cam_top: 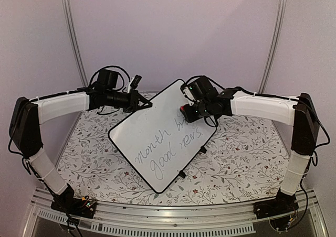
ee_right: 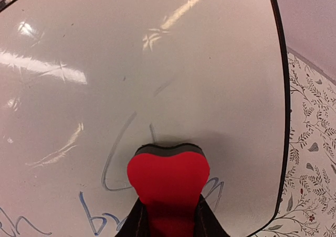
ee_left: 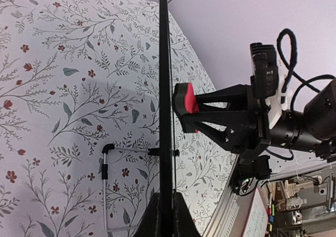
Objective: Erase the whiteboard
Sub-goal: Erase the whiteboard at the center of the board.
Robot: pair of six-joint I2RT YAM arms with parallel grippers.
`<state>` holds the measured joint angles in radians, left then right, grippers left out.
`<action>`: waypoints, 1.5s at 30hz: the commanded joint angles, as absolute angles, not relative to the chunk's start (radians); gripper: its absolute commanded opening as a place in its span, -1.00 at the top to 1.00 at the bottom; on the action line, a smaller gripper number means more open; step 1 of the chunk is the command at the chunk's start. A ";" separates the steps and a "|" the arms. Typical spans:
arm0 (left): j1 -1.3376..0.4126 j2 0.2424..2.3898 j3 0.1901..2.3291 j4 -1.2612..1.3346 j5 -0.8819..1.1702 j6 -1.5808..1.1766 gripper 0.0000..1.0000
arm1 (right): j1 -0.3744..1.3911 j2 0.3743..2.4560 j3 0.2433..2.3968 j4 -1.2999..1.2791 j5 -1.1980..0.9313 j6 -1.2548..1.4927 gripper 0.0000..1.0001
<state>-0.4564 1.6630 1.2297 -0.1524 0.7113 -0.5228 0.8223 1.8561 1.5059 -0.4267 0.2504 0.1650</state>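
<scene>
The whiteboard (cam_top: 157,116) stands tilted over the floral surface (cam_top: 236,153), grey writing on its lower half — the left claw (cam_top: 144,105) pinches its upper edge, the right claw (cam_top: 186,114) grips a red eraser (ee_right: 168,179) pressed against its face.

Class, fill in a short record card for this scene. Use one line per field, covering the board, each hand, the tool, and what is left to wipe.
board: whiteboard, held at a slant over the flowered tablecloth
left hand: shut on the whiteboard's upper left edge
right hand: shut on a red eraser
contact: the eraser's dark felt face lies against the white surface
left to wipe: grey handwriting across the lower half; the upper part looks clean
</scene>
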 commanded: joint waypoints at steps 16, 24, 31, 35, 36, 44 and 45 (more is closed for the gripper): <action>-0.481 1.674 1.208 -0.187 0.733 -0.474 1.00 | 0.818 1.801 1.508 -0.427 0.249 0.180 1.00; -0.481 1.678 1.208 -0.186 0.736 -0.476 1.00 | 0.818 1.798 1.515 -0.419 0.259 0.182 1.00; -0.480 1.682 1.207 -0.186 0.734 -0.474 1.00 | 0.817 1.801 1.510 -0.407 0.262 0.179 1.00; -0.480 1.677 1.207 -0.187 0.728 -0.473 1.00 | 0.816 1.801 1.512 -0.403 0.255 0.179 1.00; -0.479 1.677 1.207 -0.187 0.729 -0.474 1.00 | 0.816 1.798 1.512 -0.403 0.253 0.179 1.00; -0.479 1.676 1.207 -0.188 0.731 -0.473 1.00 | 0.816 1.792 1.511 -0.402 0.256 0.181 1.00; -0.480 1.675 1.207 -0.188 0.731 -0.474 1.00 | 0.816 1.793 1.511 -0.402 0.256 0.181 1.00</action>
<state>-0.4564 1.6630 1.2297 -0.1516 0.7151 -0.5163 0.8223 1.8282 1.5021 -0.4229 0.2512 0.1688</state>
